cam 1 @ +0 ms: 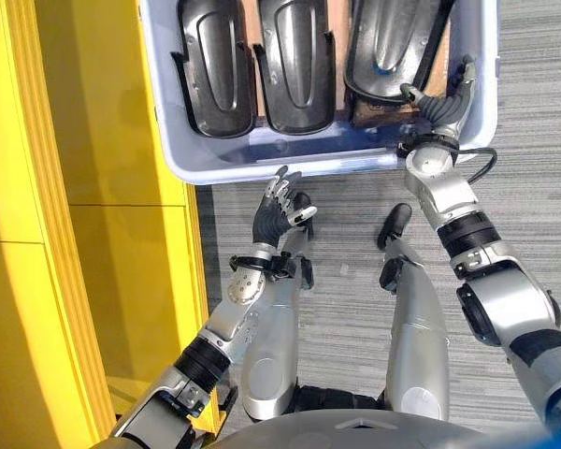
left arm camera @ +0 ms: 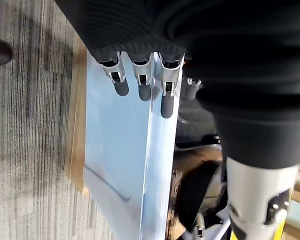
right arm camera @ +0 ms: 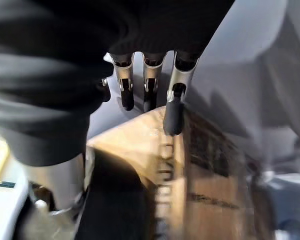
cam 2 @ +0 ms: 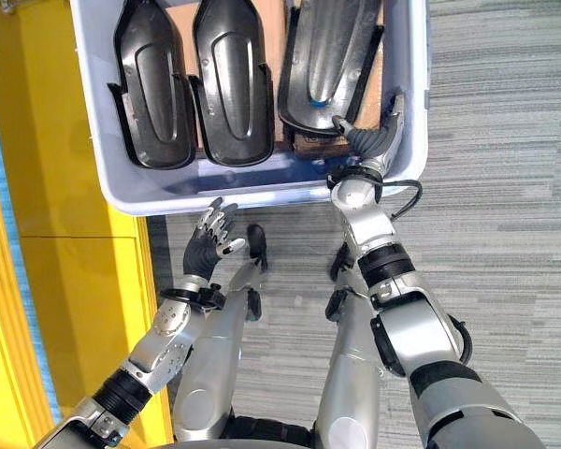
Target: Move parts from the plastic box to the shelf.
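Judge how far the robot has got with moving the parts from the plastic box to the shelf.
Nothing looks moved yet: three black moulded parts lie in the plastic box. In hand: the right hand reaches inside the box beside the rightmost part, fingers relaxed, gripping nothing. The left hand hovers open outside the box's near wall. Every part remains to transfer.

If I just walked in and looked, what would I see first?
First you'd spot the big pale blue plastic box raised above the grey carpet, with three shiny black parts lying side by side in it. Next, the bright yellow shelf running along the robot's left. The right hand reaches into the box's near right corner beside the rightmost part, while the left hand hovers open just outside the box's near wall.
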You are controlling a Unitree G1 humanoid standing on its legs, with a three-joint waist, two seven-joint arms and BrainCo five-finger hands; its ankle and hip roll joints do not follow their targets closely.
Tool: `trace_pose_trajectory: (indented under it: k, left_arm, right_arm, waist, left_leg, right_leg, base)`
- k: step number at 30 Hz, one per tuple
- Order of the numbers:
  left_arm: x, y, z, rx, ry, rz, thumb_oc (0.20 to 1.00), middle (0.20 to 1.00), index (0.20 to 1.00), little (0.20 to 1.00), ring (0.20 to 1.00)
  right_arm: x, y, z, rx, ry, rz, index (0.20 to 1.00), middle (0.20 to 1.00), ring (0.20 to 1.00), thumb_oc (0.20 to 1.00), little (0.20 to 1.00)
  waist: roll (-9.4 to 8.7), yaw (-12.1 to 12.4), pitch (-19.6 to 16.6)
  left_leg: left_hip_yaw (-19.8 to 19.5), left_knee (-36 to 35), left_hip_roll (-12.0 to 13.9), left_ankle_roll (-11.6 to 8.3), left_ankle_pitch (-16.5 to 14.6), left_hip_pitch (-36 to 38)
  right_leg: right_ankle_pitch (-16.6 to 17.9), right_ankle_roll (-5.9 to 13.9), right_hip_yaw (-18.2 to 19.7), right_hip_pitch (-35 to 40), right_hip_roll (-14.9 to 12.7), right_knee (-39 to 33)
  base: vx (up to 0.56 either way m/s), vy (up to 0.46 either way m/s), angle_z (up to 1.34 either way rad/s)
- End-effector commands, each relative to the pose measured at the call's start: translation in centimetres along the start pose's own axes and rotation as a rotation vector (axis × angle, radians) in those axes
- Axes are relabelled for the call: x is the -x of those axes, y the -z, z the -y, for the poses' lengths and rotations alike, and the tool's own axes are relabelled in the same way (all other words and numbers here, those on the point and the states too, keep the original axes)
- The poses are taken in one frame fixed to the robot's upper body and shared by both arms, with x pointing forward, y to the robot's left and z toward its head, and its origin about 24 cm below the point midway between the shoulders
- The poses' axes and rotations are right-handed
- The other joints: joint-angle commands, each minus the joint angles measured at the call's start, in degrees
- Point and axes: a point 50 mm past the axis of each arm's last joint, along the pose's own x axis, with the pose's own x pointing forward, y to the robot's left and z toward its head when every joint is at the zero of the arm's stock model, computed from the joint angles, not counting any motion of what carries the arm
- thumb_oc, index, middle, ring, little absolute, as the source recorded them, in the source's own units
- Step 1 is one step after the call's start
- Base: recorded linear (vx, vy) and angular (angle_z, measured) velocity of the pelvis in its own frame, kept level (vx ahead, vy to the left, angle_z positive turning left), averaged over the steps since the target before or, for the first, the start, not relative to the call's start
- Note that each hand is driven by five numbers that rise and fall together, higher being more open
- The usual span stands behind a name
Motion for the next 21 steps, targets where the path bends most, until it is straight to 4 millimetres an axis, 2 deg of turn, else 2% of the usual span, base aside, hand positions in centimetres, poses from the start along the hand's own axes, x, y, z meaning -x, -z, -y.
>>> trace_pose_trajectory:
  k: [1,4,5,6,7,8,9,13,15,16,18,19,20,21]
  left_arm:
    - [0.4,-2.1,1.1,0.02,0.084,0.077,1.0,1.0,1.0,1.0,1.0]
    - [0.3,-2.3,1.0,0.019,0.09,0.076,1.0,1.0,1.0,1.0,1.0]
    - [0.3,-2.3,1.1,0.024,0.096,0.078,1.0,1.0,1.0,1.0,1.0]
    - [0.3,-2.3,1.1,0.027,0.097,0.077,1.0,1.0,1.0,1.0,1.0]
    - [0.5,-2.2,1.1,0.027,0.107,0.074,1.0,1.0,1.0,1.0,1.0]
    - [0.5,-2.2,1.1,0.028,0.107,0.074,1.0,1.0,1.0,1.0,1.0]
    - [0.6,-2.1,1.1,0.027,0.112,0.074,1.0,1.0,1.0,1.0,1.0]
    - [0.7,-2.2,1.0,0.032,0.112,0.08,1.0,1.0,1.0,1.0,1.0]
    - [0.7,-2.3,0.9,0.033,0.112,0.081,1.0,1.0,1.0,1.0,1.0]
    - [0.8,-2.3,0.8,0.031,0.111,0.078,1.0,1.0,1.0,1.0,1.0]
    - [0.8,-2.4,0.7,0.024,0.111,0.079,1.0,1.0,1.0,1.0,1.0]
    - [1.2,-1.9,0.6,0.027,0.106,0.06,1.0,1.0,1.0,1.0,1.0]
    - [0.9,-2.4,0.5,0.022,0.107,0.08,1.0,1.0,1.0,1.0,1.0]
    - [1.3,-2.0,0.4,0.021,0.103,0.064,1.0,1.0,1.0,1.0,1.0]
  right_arm:
    - [-1.0,-0.5,0.7,0.096,-0.007,0.021,1.0,1.0,1.0,1.0,1.0]
    - [-1.5,-0.4,1.2,0.229,0.02,0.039,1.0,1.0,1.0,1.0,1.0]
    - [-2.1,-0.3,1.9,0.416,0.061,0.07,1.0,1.0,1.0,1.0,1.0]
    - [-2.3,-0.3,2.1,0.458,0.072,0.071,1.0,1.0,1.0,1.0,1.0]
    - [-2.9,0.3,3.0,0.639,0.103,0.063,1.0,1.0,1.0,1.0,1.0]
    - [-3.0,0.4,3.1,0.652,0.102,0.064,1.0,1.0,1.0,1.0,1.0]
    - [-3.3,0.2,3.5,0.77,0.129,0.103,1.0,1.0,1.0,1.0,1.0]
    - [-3.4,0.9,3.9,0.794,0.147,0.015,1.0,1.0,1.0,1.0,1.0]
    - [-3.7,0.8,4.3,0.891,0.167,0.051,1.0,1.0,1.0,1.0,1.0]
    - [-3.8,1.0,4.6,0.927,0.173,0.012,1.0,1.0,1.0,1.0,1.0]
    - [-3.8,1.6,4.9,0.922,0.193,-0.024,1.0,1.0,1.0,1.0,1.0]
    - [-3.5,2.6,5.1,0.911,0.184,-0.065,1.0,1.0,1.0,1.0,1.0]
    - [-3.8,2.3,5.2,0.866,0.194,-0.087,1.0,1.0,1.0,1.0,1.0]
    - [-3.6,3.2,5.4,0.866,0.182,-0.113,1.0,1.0,1.0,1.0,1.0]
  waist:
    - [2.16,1.44,-1.09]
    - [2.13,1.67,-1.09]
    - [2.25,2.04,-1.09]
    - [2.27,2.17,-1.09]
    - [2.38,2.68,-1.09]
    - [2.41,2.68,-1.09]
    - [2.39,2.96,-1.09]
    - [2.29,3.47,-1.09]
    - [2.27,3.78,-1.09]
    - [2.19,4.12,-1.09]
    - [2.03,4.47,-1.09]
    - [1.82,4.4,-1.09]
    - [1.88,4.66,-1.09]
    - [1.65,4.62,-1.09]
  left_leg:
    - [-2.73,2.67,-0.78,-1.07,-1.67,-3.15]
    - [-2.93,3.14,-0.92,-1.0,-1.96,-3.45]
    - [-2.99,3.24,-0.99,-0.92,-2.0,-3.68]
    - [-3.09,3.36,-1.05,-0.91,-2.03,-3.8]
    - [-3.38,3.79,-1.18,-0.85,-2.07,-4.29]
    - [-3.4,3.82,-1.17,-0.85,-2.07,-4.34]
    - [-3.46,4.01,-1.11,-0.81,-2.06,-4.67]
    - [-3.58,4.16,-1.1,-0.7,-1.95,-5.51]
    - [-3.66,4.32,-1.17,-0.59,-2.01,-5.95]
    - [-3.85,4.57,-1.2,-0.58,-2.06,-6.34]
    - [-4.1,4.87,-1.28,-0.48,-2.16,-7.03]
    - [-4.31,5.24,-1.6,-0.95,-3.9,-5.32]
    - [-4.18,5.03,-1.38,-0.4,-2.29,-7.34]
    - [-4.37,5.41,-1.72,-0.87,-4.13,-5.62]
  right_leg:
    - [-1.77,3.73,2.7,1.21,-0.09,2.45]
    - [-1.86,3.83,2.45,1.18,-0.24,2.56]
    - [-1.84,3.84,2.17,1.2,-0.36,2.48]
    - [-1.85,3.88,2.07,1.18,-0.42,2.56]
    - [-1.85,3.97,1.73,1.21,-0.58,2.7]
    - [-1.84,3.98,1.7,1.2,-0.58,2.69]
    - [-1.76,4.04,1.47,1.09,-0.67,2.72]
    - [-1.56,4.1,1.0,0.71,-0.79,2.64]
    - [-1.59,4.13,0.73,0.56,-0.79,2.71]
    - [-1.6,4.2,0.46,0.47,-0.9,2.82]
    - [-1.57,4.22,0.23,0.06,-0.88,2.98]
    - [-3.21,4.88,0.86,1.6,-1.11,3.61]
    - [-1.62,4.23,0.12,-0.08,-0.88,3.1]
    - [-3.39,4.91,0.72,1.49,-1.11,3.74]
  base:
    - [0.03,0.008,0.1]
    - [0.02,0.008,0.12]
    - [0.01,0.014,0.08]
    - [0.01,0.018,0.04]
    - [0.0,0.0,0.0]
    - [0.01,0.014,0.03]
    - [0.01,0.014,0.07]
    - [0.01,0.021,0.08]
    - [0.01,0.018,0.06]
    - [0.01,0.014,0.13]
    - [0.04,0.002,0.11]
    - [0.01,0.005,0.06]
    - [0.08,-0.006,0.09]
    - [0.01,0.002,0.1]
